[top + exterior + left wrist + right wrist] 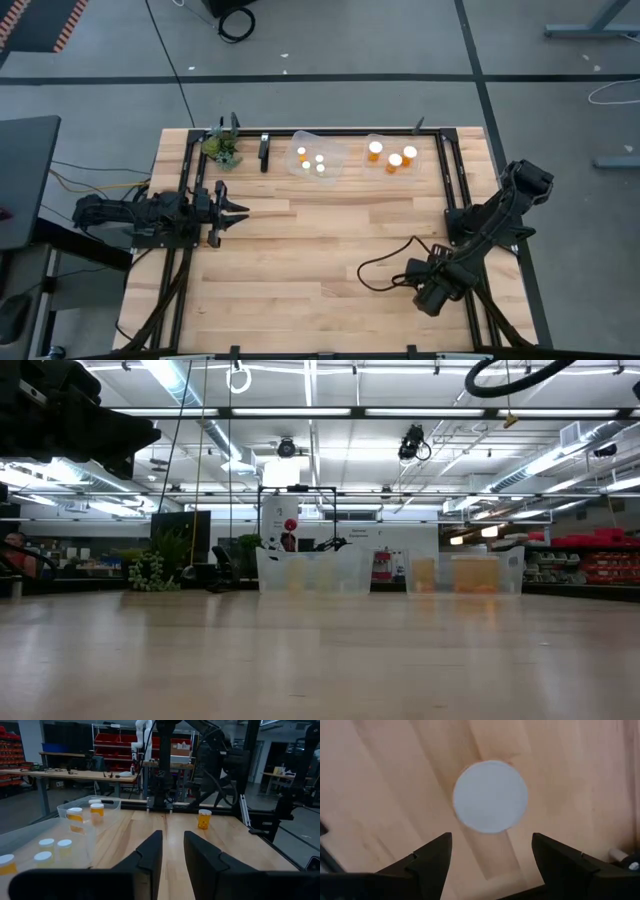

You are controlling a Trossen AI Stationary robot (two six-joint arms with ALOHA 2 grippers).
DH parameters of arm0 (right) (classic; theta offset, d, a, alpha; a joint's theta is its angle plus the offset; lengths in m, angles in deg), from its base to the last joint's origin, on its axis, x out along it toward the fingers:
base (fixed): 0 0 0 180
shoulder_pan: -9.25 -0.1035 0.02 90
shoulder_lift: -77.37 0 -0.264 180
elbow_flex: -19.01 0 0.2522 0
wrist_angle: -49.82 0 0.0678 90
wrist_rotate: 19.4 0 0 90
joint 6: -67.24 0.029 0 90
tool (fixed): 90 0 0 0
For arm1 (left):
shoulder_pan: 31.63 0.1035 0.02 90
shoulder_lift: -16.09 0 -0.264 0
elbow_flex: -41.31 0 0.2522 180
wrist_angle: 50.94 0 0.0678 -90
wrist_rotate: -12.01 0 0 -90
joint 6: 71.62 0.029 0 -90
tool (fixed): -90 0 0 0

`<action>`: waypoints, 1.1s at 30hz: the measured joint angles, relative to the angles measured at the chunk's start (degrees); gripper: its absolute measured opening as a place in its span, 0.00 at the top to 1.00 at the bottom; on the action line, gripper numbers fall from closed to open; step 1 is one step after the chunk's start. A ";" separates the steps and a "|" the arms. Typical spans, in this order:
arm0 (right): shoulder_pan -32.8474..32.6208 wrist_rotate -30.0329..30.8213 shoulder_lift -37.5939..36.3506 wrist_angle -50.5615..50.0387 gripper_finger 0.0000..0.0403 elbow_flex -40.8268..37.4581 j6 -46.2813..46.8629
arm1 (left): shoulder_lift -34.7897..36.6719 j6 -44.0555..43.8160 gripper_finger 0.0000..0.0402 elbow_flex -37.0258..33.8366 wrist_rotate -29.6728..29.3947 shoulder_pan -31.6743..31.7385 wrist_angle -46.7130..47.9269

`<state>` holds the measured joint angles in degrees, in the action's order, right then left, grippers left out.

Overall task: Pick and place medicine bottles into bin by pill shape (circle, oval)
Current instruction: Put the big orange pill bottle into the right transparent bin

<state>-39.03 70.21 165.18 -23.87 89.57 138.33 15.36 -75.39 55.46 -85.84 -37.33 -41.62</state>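
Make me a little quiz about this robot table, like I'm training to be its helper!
1. True or false: the right hand is shut tight on a bottle.
2. How many wide bottles sit in the bin nearer the right arm? A two, B three, C five.
3. Fill in: the white cap below the right hand belongs to a bottle standing on the ____.
Key: 1 false, its fingers stand open on either side of the cap; 2 B; 3 table.
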 joint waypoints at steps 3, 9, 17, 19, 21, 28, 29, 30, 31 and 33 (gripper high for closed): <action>0.76 0.54 0.01 0.80 0.30 -0.77 -0.70 | 0.00 0.00 0.77 0.00 0.00 0.00 0.02; 3.03 -1.21 4.61 2.61 0.31 -1.36 -6.03 | 0.00 0.00 0.77 0.02 0.00 0.00 0.01; 6.42 -1.39 7.13 4.01 0.31 -0.08 -10.91 | 0.00 0.00 0.77 0.00 0.00 -0.02 0.02; 7.08 -1.50 7.13 4.01 0.31 -0.08 -11.67 | 0.00 0.00 0.78 0.00 -0.01 0.00 0.02; 7.57 -1.71 7.13 4.00 0.31 -0.08 -12.71 | 0.00 0.00 0.78 0.02 -0.02 -0.02 -0.01; 9.58 -2.96 7.13 4.00 0.42 -0.06 -15.25 | 0.00 0.00 0.78 0.01 -0.02 -0.02 0.01; 9.87 -3.00 7.13 4.00 0.43 -0.06 -15.68 | 0.00 0.00 0.78 0.00 -0.02 0.00 0.02; 10.20 -3.21 7.13 4.00 0.45 -0.04 -16.15 | 0.00 0.00 0.78 0.00 -0.02 0.00 0.01; 10.53 -3.27 7.13 4.00 0.46 -0.04 -16.71 | 0.00 0.00 0.77 0.00 -0.01 -0.02 0.00; 11.30 -3.28 7.10 3.99 0.46 -0.04 -17.77 | 0.00 0.00 0.77 0.02 -0.02 -0.02 0.01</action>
<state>-27.73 66.93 172.28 -19.88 89.53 120.56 15.36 -75.39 55.48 -85.87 -37.35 -41.61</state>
